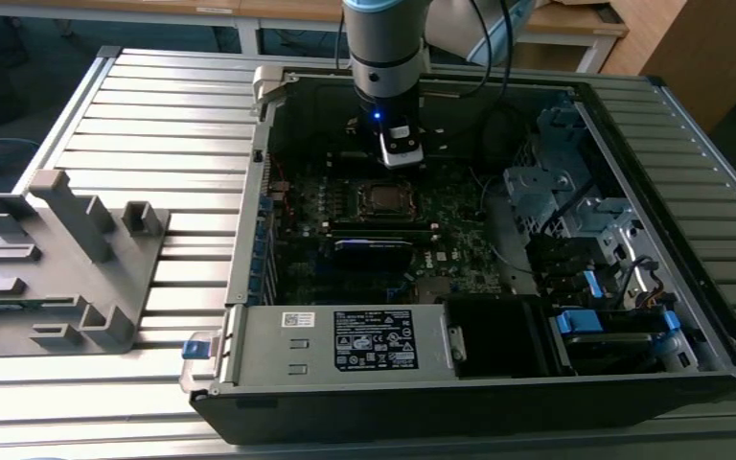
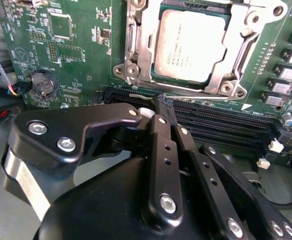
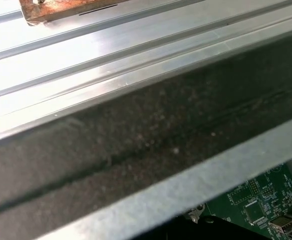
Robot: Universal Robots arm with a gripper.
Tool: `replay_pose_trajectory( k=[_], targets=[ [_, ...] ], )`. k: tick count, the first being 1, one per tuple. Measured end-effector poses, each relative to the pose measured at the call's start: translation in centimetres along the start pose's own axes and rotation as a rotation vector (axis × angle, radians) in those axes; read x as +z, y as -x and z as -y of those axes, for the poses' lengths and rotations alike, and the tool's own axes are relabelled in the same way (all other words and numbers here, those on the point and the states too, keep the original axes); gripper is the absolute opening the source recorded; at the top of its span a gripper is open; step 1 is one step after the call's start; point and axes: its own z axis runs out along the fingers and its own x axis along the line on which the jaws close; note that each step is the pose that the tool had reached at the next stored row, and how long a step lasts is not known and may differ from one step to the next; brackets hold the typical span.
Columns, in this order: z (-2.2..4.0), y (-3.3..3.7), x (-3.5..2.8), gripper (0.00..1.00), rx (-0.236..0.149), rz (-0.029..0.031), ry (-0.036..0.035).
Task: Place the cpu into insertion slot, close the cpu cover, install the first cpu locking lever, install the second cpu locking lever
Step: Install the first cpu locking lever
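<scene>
The cpu [image 2: 191, 45] lies flat in its socket on the green motherboard, dull grey top up. The silver cpu cover [image 2: 144, 47] is down around it, framing the chip. A thin metal lever rod [image 2: 201, 93] runs along the socket edge nearest my fingertips. My gripper [image 2: 164, 102] is shut, its black fingers pressed together with nothing visible between them, tips just short of that rod over the memory slots. In the exterior view the gripper [image 1: 401, 156] hangs inside the open computer case, just behind the socket [image 1: 381, 196].
Black memory slots [image 2: 226, 122] lie beside the socket, and a coin battery [image 2: 42, 82] sits further off. The case wall [image 3: 135, 150] is close to the wrist. A power supply box [image 1: 342, 340], drive cages [image 1: 547, 182] and a grey fixture [image 1: 61, 259] on the slatted table surround the work.
</scene>
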Motion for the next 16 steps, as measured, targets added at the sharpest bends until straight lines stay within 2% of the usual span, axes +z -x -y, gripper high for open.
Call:
replay_pose_trajectory(
  k=[10,16],
  targets=[
    [0.01,-0.01,0.03,0.11,-0.001,0.0013,-0.0029],
    [0.03,-0.02,0.17,0.11,-0.003,0.0066,-0.0163]
  ],
)
